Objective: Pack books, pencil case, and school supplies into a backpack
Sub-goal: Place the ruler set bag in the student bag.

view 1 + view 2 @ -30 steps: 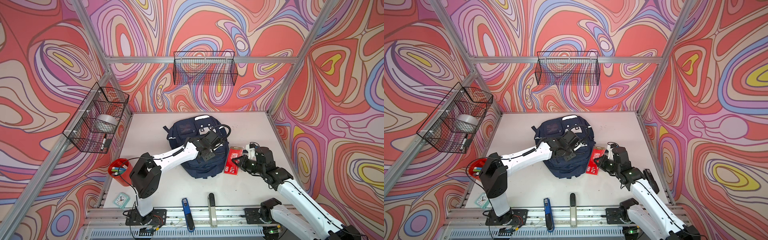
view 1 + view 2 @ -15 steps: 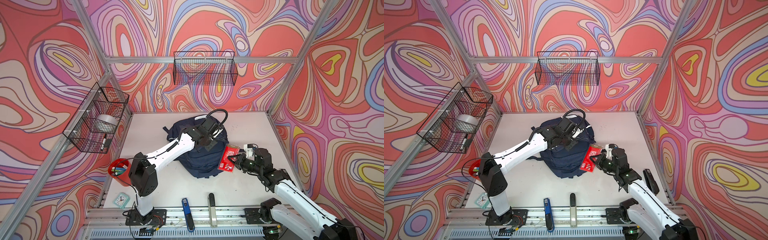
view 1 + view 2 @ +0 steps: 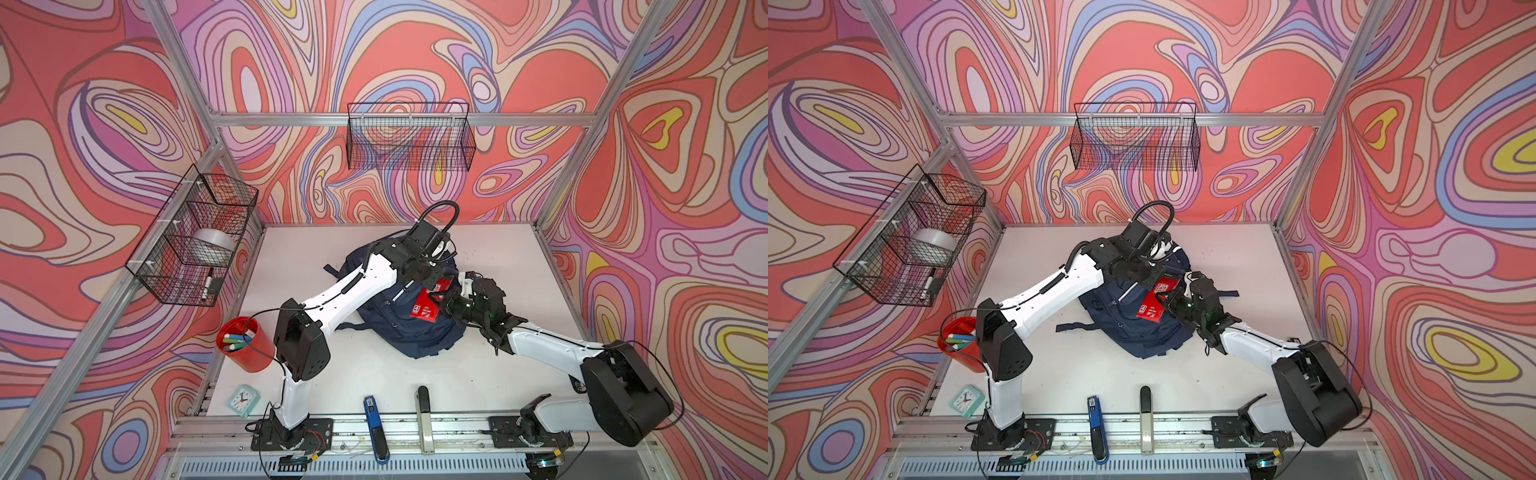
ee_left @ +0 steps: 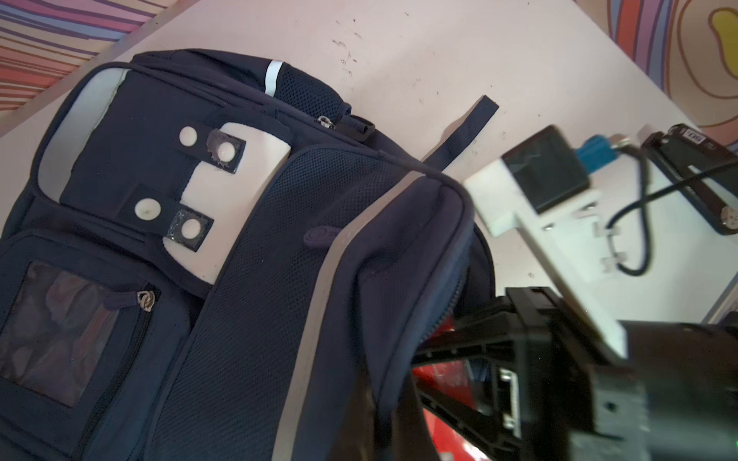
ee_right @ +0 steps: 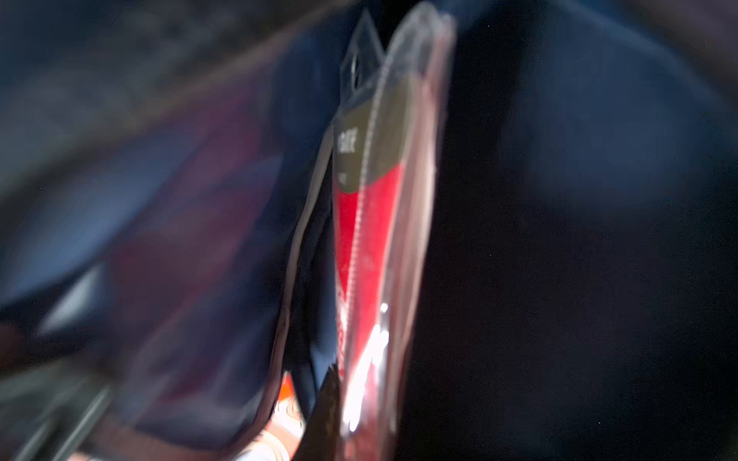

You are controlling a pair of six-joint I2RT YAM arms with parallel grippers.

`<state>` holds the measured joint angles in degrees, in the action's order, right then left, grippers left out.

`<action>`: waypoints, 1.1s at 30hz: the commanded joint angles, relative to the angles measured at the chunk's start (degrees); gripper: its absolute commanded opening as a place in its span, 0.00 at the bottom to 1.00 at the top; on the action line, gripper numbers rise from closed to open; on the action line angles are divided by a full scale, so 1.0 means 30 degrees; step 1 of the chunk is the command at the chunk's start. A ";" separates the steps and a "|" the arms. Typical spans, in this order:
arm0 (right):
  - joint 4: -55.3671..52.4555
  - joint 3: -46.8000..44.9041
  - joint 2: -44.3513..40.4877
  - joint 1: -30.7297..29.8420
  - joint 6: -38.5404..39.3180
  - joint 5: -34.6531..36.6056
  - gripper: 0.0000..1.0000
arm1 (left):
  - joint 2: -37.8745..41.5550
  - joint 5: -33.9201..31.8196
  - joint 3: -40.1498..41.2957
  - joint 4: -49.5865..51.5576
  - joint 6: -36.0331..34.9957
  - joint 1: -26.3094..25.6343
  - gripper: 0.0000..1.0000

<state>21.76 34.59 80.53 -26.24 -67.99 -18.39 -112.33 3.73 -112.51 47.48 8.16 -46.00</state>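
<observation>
Packet (image 3: 428, 305) at backpack (image 3: 399, 336)
The right gripper (image 3: 445, 305) clamps the packet at the backpack's 3 o'clock; the left gripper (image 3: 432, 281), at 1 o'clock, pinches its fabric.

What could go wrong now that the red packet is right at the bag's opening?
The thin red packet, held by one edge in the right pincer, may bend or snag on the zip edge of the backpack instead of sliding in. The left pincer seems to hold the opening up by a pinch of fabric; if that slips, the flap could drop on the packet.
</observation>
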 commanded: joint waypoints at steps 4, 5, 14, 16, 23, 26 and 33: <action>0.4341 0.0973 0.1958 -0.0303 -0.0572 0.3095 0.00 | 0.0180 0.0937 -0.2432 0.0172 0.1270 -0.0093 0.00; 0.4000 0.0937 0.1827 0.0034 -0.0508 0.2806 0.00 | 0.0102 -0.0011 -0.2978 0.0872 0.0800 -0.0087 0.00; 0.3193 0.0410 0.1876 0.0152 -0.0585 0.3626 0.00 | 0.0855 0.1301 -0.3131 0.0870 0.0904 0.0570 0.00; 0.3858 0.0985 0.2869 -0.0111 -0.0829 0.3540 0.00 | 0.0668 0.2205 -0.3335 0.0640 0.1470 0.0574 0.00; 0.9073 0.2109 0.6542 -0.1171 -0.2992 0.5728 0.00 | -0.0071 0.4302 -0.2926 -0.1435 0.4632 0.0483 0.00; 0.9302 0.2704 0.7586 -0.1490 -0.2956 0.5859 0.00 | -0.0510 0.4242 -0.3043 -0.1564 0.4926 0.0377 0.00; 0.6956 0.1472 0.6506 -0.0890 -0.1831 0.4474 0.37 | -0.0576 0.2427 -0.2591 -0.1473 0.4610 0.0413 0.00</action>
<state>47.11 41.54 101.78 -30.41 -74.65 -3.88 -116.36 8.95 -118.41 48.14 20.62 -43.46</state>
